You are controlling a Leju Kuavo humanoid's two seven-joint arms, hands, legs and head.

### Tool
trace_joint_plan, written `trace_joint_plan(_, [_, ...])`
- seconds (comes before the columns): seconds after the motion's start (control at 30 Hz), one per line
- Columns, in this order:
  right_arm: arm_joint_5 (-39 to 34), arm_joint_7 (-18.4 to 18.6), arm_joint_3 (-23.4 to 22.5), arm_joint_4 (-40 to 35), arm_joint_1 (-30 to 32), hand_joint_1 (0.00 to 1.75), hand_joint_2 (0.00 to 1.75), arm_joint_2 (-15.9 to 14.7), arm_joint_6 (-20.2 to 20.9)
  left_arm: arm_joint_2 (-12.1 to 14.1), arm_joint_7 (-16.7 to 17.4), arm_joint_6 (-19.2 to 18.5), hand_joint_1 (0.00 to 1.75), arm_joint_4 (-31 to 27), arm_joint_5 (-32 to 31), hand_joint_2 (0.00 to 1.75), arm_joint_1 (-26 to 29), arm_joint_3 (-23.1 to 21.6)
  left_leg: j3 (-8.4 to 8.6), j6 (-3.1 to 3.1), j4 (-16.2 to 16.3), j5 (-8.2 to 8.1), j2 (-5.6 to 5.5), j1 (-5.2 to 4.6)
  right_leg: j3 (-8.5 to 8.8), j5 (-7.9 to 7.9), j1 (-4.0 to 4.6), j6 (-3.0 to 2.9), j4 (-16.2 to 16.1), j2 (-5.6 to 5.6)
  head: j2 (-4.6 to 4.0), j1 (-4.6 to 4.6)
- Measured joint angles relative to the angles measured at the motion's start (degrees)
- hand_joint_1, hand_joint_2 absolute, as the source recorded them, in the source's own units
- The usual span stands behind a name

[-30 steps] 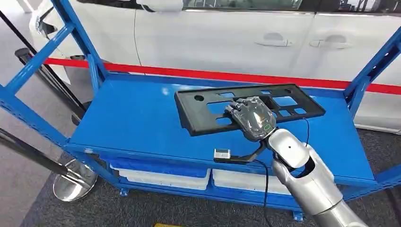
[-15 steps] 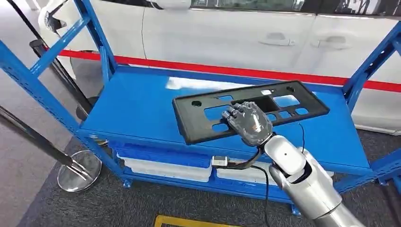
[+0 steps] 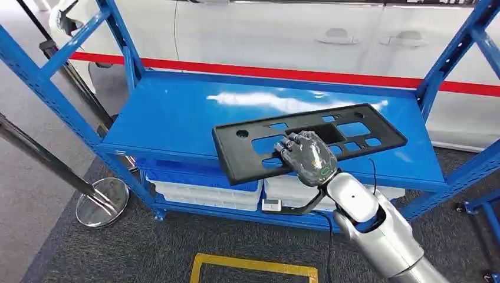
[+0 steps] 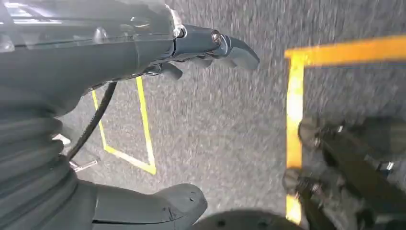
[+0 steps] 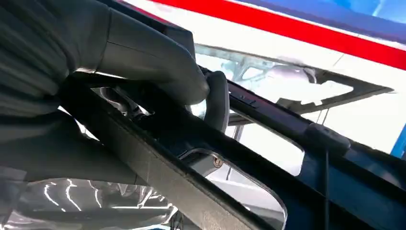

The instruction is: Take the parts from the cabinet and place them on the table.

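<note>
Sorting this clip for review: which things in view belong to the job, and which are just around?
Job:
- black plastic panel, held by the right hand
- blue shelf of the cabinet

Just around:
- white car behind the red stripe
- white bins on the lower level
- stanchion base
- yellow floor marking
- left hand, hanging above the floor

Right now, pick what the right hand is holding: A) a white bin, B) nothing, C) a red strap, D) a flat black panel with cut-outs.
D: the right hand grips the black panel, its fingers hooked through a cut-out, above the blue shelf.
</note>
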Motion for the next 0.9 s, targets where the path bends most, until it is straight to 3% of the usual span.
trace_joint_plan(0.03, [0.2, 0.0, 0.1, -0.1, 0.0, 1.75, 1.75, -0.1, -0.3, 0.0, 0.0, 0.0, 0.00, 0.0, -0.1, 1.75, 0.1, 0.1, -0.92, -0.36, 2.9, -3.80, 0.07, 0.10, -0.83, 0.63, -0.01, -0.51, 0.0, -0.04, 0.00, 0.02])
trace_joint_plan(0.1, [0.3, 0.1, 0.2, -0.2, 0.1, 1.75, 1.75, -0.5, -0.5, 0.0, 0.0, 0.0, 0.00, 0.0, -0.2, 1.75, 0.1, 0.2, -2.63, -0.89, 10.6, -9.51, 0.07, 0.30, -2.38, 1.88, 0.10, -0.62, 0.0, -0.06, 0.00, 0.02])
trace_joint_plan(0.13, [0.4, 0.1, 0.3, -0.2, 0.1, 1.75, 1.75, -0.7, -0.5, 0.0, -0.1, 0.0, 0.00, 0.0, -0.2, 1.75, 0.0, 0.2, -2.94, -1.09, 14.2, -10.55, 0.08, 0.33, -3.43, 2.65, 0.13, -0.59, 0.1, -0.15, 0.00, 0.02])
trace_joint_plan(0.17, [0.5, 0.1, 0.4, -0.2, 0.2, 1.75, 1.75, -0.7, -0.5, 0.0, -0.1, 0.0, 0.00, 0.0, -0.2, 1.75, 0.0, 0.2, -2.42, -1.15, 15.0, -9.74, 0.07, 0.40, -4.16, 3.18, 0.15, -0.57, 0.2, -0.17, 0.00, 0.00])
trace_joint_plan(0.2, [0.5, 0.1, 0.5, -0.2, 0.2, 1.75, 1.75, -0.7, -0.5, 0.0, -0.1, 0.0, 0.00, 0.0, -0.1, 1.75, -0.1, 0.3, -0.69, -1.12, 13.9, -7.56, 0.07, 0.43, -5.10, 3.85, 0.16, -0.49, 0.2, -0.19, 0.00, 0.02])
trace_joint_plan(0.27, [0.5, 0.1, 0.6, -0.2, 0.2, 1.75, 1.75, -0.7, -0.3, 0.0, -0.1, 0.1, 0.00, 0.0, -0.1, 1.75, -0.2, 0.7, 5.04, -0.67, 6.9, -4.06, 0.05, 0.41, -6.51, 5.02, 0.21, -0.18, 0.3, -0.13, 0.00, 0.00])
trace_joint_plan(0.3, [0.5, 0.1, 0.6, -0.2, 0.1, 1.75, 1.75, -0.7, -0.2, 0.0, -0.1, 0.2, 0.00, 0.0, -0.1, 1.75, -0.3, 0.9, 9.05, -0.14, 1.8, -4.52, -0.06, 0.34, -6.78, 5.59, 0.20, 0.01, 0.4, -0.15, 0.00, 0.00])
trace_joint_plan(0.33, [0.5, 0.1, 0.6, -0.3, 0.1, 1.75, 1.75, -0.8, 0.0, 0.0, 0.0, 0.2, 0.00, -0.2, -0.1, 1.75, -0.5, 1.1, 11.73, 0.28, -3.1, -6.51, -0.01, -0.02, -7.05, 6.00, 0.42, 0.41, 0.4, -0.15, 0.00, 0.00])
trace_joint_plan(0.37, [0.5, 0.2, 0.6, -0.3, -0.1, 1.75, 1.75, -0.9, 0.3, 0.0, 0.1, 0.2, 0.00, -0.3, 0.0, 1.75, -0.7, 1.3, 11.98, 0.54, -3.9, -6.70, -0.09, -0.07, -6.96, 6.63, 0.28, 0.79, 0.2, -0.34, 0.00, 0.02])
trace_joint_plan(0.47, [0.3, 0.4, 0.8, -0.3, -0.6, 1.75, 1.75, -0.9, 1.0, -0.1, 0.3, 0.0, 0.00, -0.3, 0.0, 1.75, -0.5, 1.8, 10.98, 1.71, -4.2, -4.85, 0.01, -0.38, -6.97, 8.70, 0.06, 1.90, -1.1, -0.36, 0.00, 0.02])
trace_joint_plan(0.5, [0.3, 0.5, 0.9, -0.2, -0.6, 1.75, 1.75, -0.9, 1.3, -0.3, 0.4, 0.0, 0.00, -0.3, 0.0, 1.75, -0.5, 2.1, 10.55, 2.14, -4.9, -3.70, 0.32, 0.22, -7.38, 7.61, 0.10, 2.05, -0.6, -0.26, 0.00, 0.02])
trace_joint_plan(0.53, [0.3, 0.6, 0.9, -0.1, -0.7, 1.75, 1.75, -0.9, 1.5, -0.4, 0.4, 0.0, 0.00, -0.3, -0.1, 1.75, -0.5, 2.3, 9.91, 2.41, -4.9, -2.85, 0.31, 0.07, -8.30, 4.45, 0.02, 2.20, 1.0, -0.01, 0.00, 0.04])
trace_joint_plan(0.6, [0.0, 0.8, 0.9, 0.0, -1.0, 1.75, 1.75, -0.6, 1.8, -0.5, 0.4, -0.1, 0.00, -0.5, -0.3, 1.75, -0.6, 2.8, 7.75, 3.01, -4.7, -1.37, 0.44, -0.01, -10.34, -3.47, -0.12, 2.44, 9.1, 0.01, 0.00, 0.04])
trace_joint_plan(0.63, [-0.2, 0.9, 0.9, 0.1, -1.1, 1.75, 1.75, -0.5, 2.0, -0.5, 0.4, -0.2, 0.00, -0.5, -0.4, 1.75, -0.6, 3.0, 6.69, 2.99, -4.6, -0.64, 0.44, -0.07, -10.83, -5.03, -0.12, 2.54, 12.8, 0.01, 0.00, 0.00])
trace_joint_plan(0.67, [-0.3, 1.0, 0.9, 0.2, -1.2, 1.75, 1.75, -0.3, 2.3, -0.6, 0.4, -0.5, 0.00, -0.7, -0.5, 1.75, -0.6, 3.2, 5.57, 2.96, -4.4, 0.03, 0.44, -0.07, -10.80, -4.52, -0.12, 2.63, 15.4, 0.01, 0.00, 0.02])
trace_joint_plan(0.7, [-0.5, 1.0, 0.9, 0.3, -1.3, 1.75, 1.75, -0.3, 2.4, -0.7, 0.4, -0.7, 0.00, -0.8, -0.5, 1.75, -0.5, 3.4, 4.28, 2.87, -4.1, 0.67, 0.44, -0.07, -9.88, -2.34, -0.14, 2.67, 16.2, 0.02, 0.00, 0.02])
trace_joint_plan(0.73, [-0.6, 1.0, 0.9, 0.3, -1.3, 1.75, 1.75, -0.3, 2.4, -0.7, 0.4, -0.8, 0.00, -0.8, -0.7, 1.75, -0.5, 3.7, 3.01, 2.72, -3.6, 1.27, 0.42, -0.06, -8.07, 0.20, -0.16, 2.63, 15.0, 0.01, 0.00, 0.02])
trace_joint_plan(0.77, [-0.6, 1.0, 0.9, 0.3, -1.4, 1.75, 1.75, -0.3, 2.4, -0.9, 0.4, -0.9, 0.00, -0.9, -0.9, 1.75, -0.4, 4.0, 1.88, 2.53, -3.1, 1.76, 0.39, -0.04, -5.41, 1.64, -0.17, 2.50, 12.3, 0.00, 0.00, 0.02])
trace_joint_plan(0.8, [-0.7, 1.1, 0.9, 0.3, -1.6, 1.75, 1.75, -0.3, 2.4, -1.0, 0.4, -1.0, 0.00, -1.0, -1.1, 1.75, -0.4, 4.1, 1.02, 2.20, -2.4, 2.16, 0.34, -0.03, -1.70, 1.19, -0.15, 2.29, 8.0, -0.02, 0.00, 0.02])
trace_joint_plan(0.83, [-0.7, 1.0, 0.9, 0.3, -1.9, 1.75, 1.75, -0.3, 2.4, -1.1, 0.4, -1.0, 0.00, -1.1, -1.3, 1.75, -0.2, 4.1, 0.15, 1.90, -1.8, 2.34, 0.28, -0.42, 2.46, -1.35, 0.23, 2.09, 2.8, -0.03, 0.00, 0.04])
trace_joint_plan(0.87, [-0.7, 1.1, 0.9, 0.2, -2.1, 1.75, 1.75, -0.3, 2.4, -1.2, 0.4, -1.2, 0.00, -1.2, -1.6, 1.75, -0.1, 4.2, -0.21, 1.55, -1.5, 2.80, 0.40, -0.40, 3.58, -3.11, 0.31, 1.70, -0.4, 0.03, 0.00, -0.02])
trace_joint_plan(0.9, [-0.7, 1.1, 0.9, 0.2, -2.2, 1.75, 1.75, -0.3, 2.4, -1.2, 0.5, -1.4, 0.00, -1.3, -1.8, 1.75, -0.1, 4.3, -0.66, 1.17, -1.5, 3.67, 0.43, -0.30, 3.03, -2.88, 0.49, 1.43, -0.4, 0.06, 0.00, -0.02])
